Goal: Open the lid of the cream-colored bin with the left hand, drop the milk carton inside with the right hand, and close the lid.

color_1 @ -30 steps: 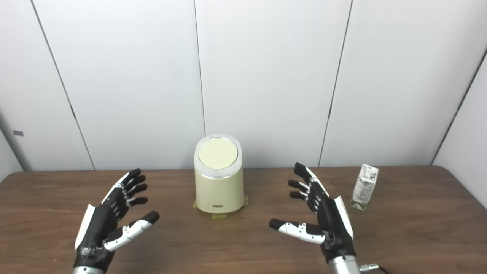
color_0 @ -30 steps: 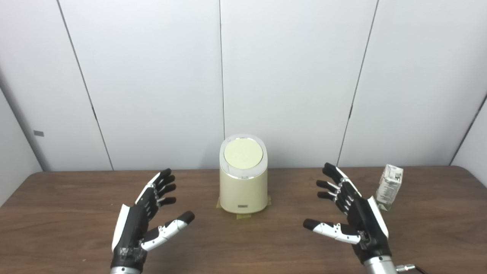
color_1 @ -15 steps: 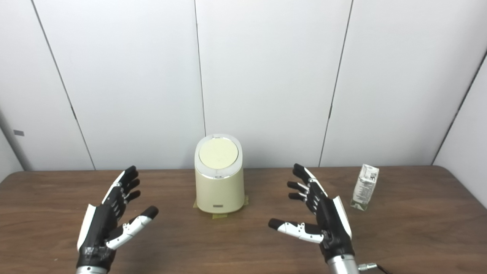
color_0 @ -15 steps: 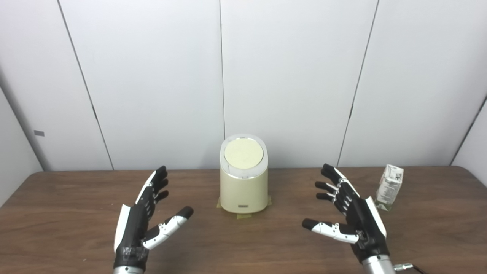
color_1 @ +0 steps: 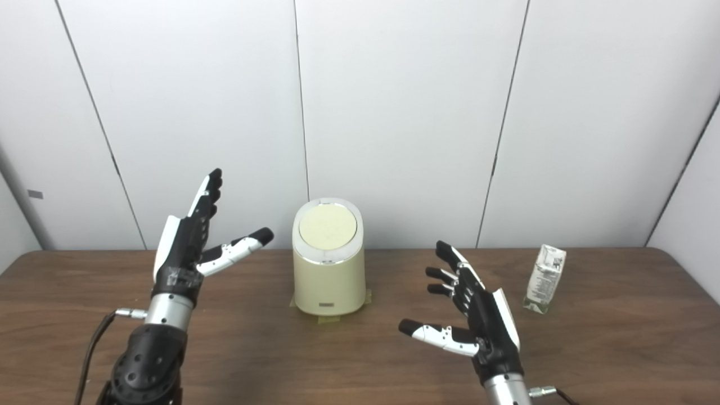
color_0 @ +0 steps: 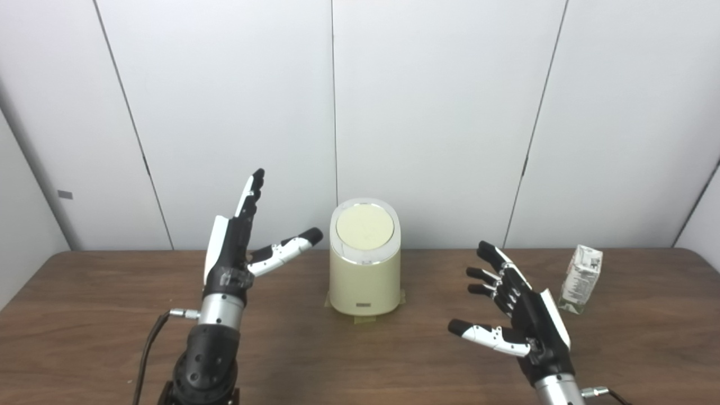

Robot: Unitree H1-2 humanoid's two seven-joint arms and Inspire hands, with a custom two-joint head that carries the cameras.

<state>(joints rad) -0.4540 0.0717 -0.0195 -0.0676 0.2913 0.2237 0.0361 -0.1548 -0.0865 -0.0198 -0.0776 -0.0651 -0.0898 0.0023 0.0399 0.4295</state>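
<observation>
Item, left hand [color_0: 236, 247]: I have raised it off its low position over the table [color_0: 112, 315]; a second ago it hovered palm-in near the front edge, now it stands upright beside the cream-colored bin [color_0: 365, 270], fingers spread wide and pointing up, thumb reaching toward the bin's rim, holding nothing and not yet touching it. Item, lid [color_0: 364, 226]: flat and closed on the bin, unchanged. Item, right hand [color_0: 520, 315]: where it was, low over the table, fingers apart, empty. Item, milk carton [color_0: 581, 278]: upright near the table's right end, beyond the right hand, well apart from the bin. Assessment: the opening step has begun but no contact is made; I judge the left hand must next come across and over the lid. The whole view has also drifted slightly, so the bin's small shift is camera, not object.
</observation>
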